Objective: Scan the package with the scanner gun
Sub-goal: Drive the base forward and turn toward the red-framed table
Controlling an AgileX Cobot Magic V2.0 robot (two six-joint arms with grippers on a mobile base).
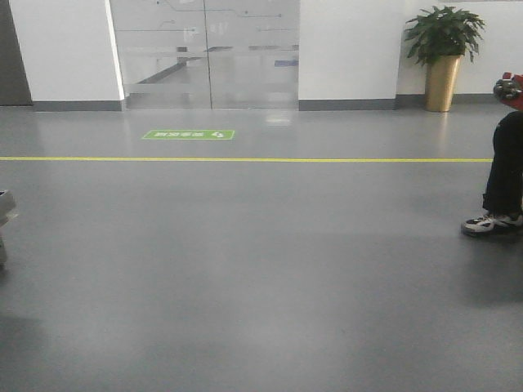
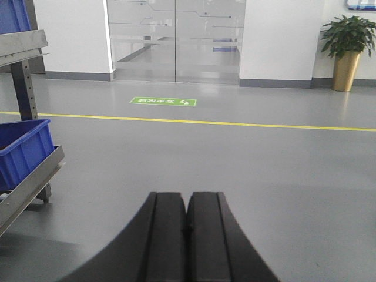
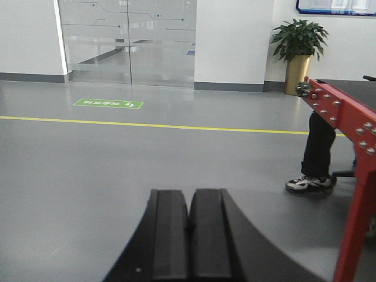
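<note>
The package and the scanner gun are out of view in all three views. My left gripper [image 2: 187,197] is shut with nothing between its black fingers, pointing over bare grey floor in the left wrist view. My right gripper [image 3: 190,192] is shut as well, empty, and also faces the open floor. Neither gripper shows in the front view.
A metal rack [image 2: 29,182] holding a blue bin [image 2: 22,150] stands at the left. A red frame [image 3: 352,153] rises at the right, beside a standing person's leg and shoe [image 3: 312,176]. Ahead lie a yellow floor line [image 1: 245,159], a green floor sign [image 1: 189,134], glass doors [image 1: 204,53] and a potted plant [image 1: 442,57].
</note>
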